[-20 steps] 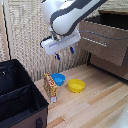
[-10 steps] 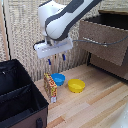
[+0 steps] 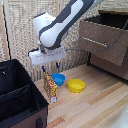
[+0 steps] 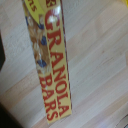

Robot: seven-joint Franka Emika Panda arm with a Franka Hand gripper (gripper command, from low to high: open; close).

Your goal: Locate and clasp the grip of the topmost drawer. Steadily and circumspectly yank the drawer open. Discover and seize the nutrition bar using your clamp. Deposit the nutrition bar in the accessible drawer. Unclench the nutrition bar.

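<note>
The topmost drawer (image 3: pixel 102 37) stands pulled out at the exterior view's right, its wood-grain front forward and its inside dark. The nutrition bar (image 3: pixel 50 88), an orange-yellow packet with red print, stands upright on the wooden table beside the black box. In the wrist view the nutrition bar (image 4: pixel 50 60) runs down the frame left of centre and reads "GRANOLA BARS". My clamp (image 3: pixel 50 67) hangs directly above the packet, its dark fingers (image 3: pixel 43 68) apart and pointing down, just above the packet's top edge. Nothing is between the fingers. The fingers are out of the wrist view.
A blue bowl (image 3: pixel 58 79) sits just behind the packet and a yellow bowl (image 3: pixel 76 85) to its right in the exterior view. A black box (image 3: pixel 20 100) fills the exterior view's left. The lower drawer (image 3: pixel 111 65) stays closed.
The arm has swung toward the exterior view's left and lowered, bringing the clamp from beside the packet to directly over it. The drawer and bowls have not moved.
</note>
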